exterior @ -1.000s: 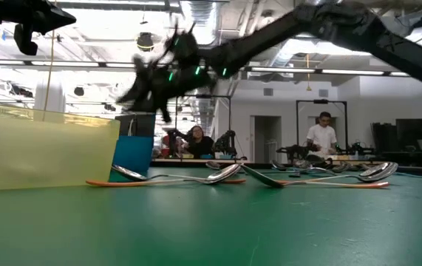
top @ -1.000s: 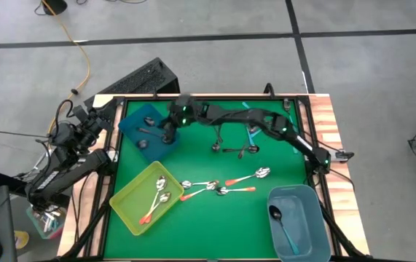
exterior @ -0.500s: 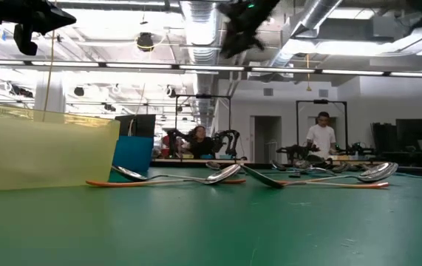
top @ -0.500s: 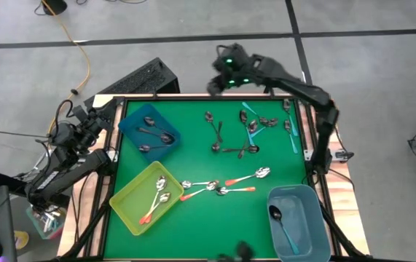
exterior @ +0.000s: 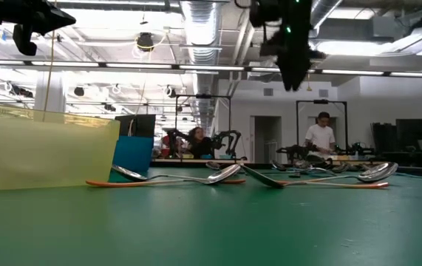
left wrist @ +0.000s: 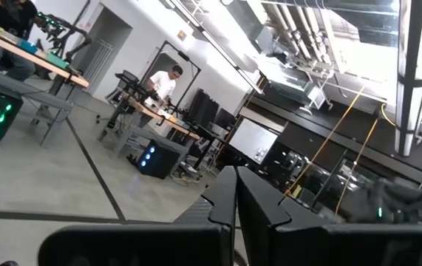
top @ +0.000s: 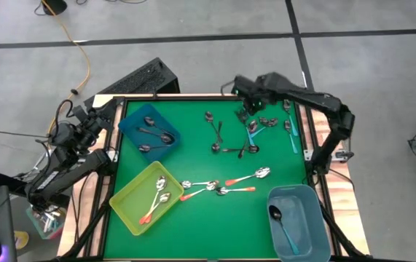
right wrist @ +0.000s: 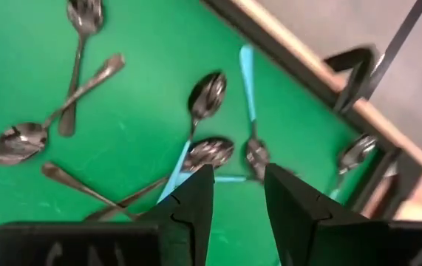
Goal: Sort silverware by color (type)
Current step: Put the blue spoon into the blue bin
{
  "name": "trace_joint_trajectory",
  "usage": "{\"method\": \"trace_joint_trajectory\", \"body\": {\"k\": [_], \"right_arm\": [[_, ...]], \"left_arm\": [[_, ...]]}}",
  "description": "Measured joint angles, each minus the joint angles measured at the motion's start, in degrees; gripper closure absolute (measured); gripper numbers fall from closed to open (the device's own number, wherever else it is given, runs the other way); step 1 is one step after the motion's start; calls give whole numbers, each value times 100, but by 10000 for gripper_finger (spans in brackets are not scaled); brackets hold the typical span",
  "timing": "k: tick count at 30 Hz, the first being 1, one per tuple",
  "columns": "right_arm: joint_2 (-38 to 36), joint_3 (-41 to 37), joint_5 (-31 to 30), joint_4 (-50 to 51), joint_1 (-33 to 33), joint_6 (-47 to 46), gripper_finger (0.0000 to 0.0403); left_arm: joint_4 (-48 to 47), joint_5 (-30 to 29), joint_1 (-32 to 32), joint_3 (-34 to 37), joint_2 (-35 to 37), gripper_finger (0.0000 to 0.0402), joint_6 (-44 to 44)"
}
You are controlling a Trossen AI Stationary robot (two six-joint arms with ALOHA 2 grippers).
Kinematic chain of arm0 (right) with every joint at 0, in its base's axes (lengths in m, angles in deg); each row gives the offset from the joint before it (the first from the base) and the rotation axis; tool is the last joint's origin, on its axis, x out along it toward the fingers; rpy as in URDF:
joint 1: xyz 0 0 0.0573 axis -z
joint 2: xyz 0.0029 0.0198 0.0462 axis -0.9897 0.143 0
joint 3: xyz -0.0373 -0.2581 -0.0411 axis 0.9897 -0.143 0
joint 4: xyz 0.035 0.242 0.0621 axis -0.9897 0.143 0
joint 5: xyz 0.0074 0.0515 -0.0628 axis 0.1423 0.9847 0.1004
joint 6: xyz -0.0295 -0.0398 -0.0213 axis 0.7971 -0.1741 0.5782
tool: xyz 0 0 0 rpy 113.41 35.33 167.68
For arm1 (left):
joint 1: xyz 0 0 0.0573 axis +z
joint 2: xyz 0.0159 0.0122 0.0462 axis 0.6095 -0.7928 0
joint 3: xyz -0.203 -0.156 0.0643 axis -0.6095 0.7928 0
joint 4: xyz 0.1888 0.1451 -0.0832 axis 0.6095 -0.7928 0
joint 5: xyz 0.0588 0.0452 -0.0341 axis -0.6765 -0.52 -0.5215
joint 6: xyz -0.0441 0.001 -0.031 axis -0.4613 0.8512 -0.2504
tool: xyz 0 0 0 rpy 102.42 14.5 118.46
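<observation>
Swung back from the dark blue bin (top: pixel 148 131), the right end effector (top: pixel 245 109) is hung, fingers apart and empty, over the teal spoons (top: pixel 255 127) at the worktop's (top: pixel 193 153) far edge, where overlapping handles risk two spoons being lifted together.

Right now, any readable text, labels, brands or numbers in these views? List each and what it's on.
No readable text in any view.
Yellow bin, dark blue bin, light blue bin: no labels visible.
Spoons: no markings can be made out.
Right claw, open above the teal-handled spoons: faint marks on its body, too blurred to read.
Room behind the table, low view: no sign legible.
</observation>
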Motion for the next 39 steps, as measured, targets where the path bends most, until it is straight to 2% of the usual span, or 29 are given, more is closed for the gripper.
{"method": "trace_joint_trajectory", "body": {"k": [5, 7, 10, 20, 26, 39], "right_arm": [[-350, -1935, 123, -2223, -243, -689, 271], [-362, -2480, 443, -3158, -273, -846, 271], [-169, -2999, 824, -3985, -270, -1085, 271], [653, -3328, 775, -4338, -42, -981, 271], [580, -3319, 1060, -4621, -40, -825, 271], [459, -3317, 458, -4483, 227, -972, 270]], "left_arm": [[0, 0, 0, 0, -2, 401, 0], [0, -2, 0, 0, -2, 401, 0], [1, -11, 0, 0, -2, 401, -23], [-46, 24, 0, 0, -2, 401, -78], [-150, 18, -1, 0, -2, 401, -86], [-147, -94, -2, 0, -2, 401, -72]]}}
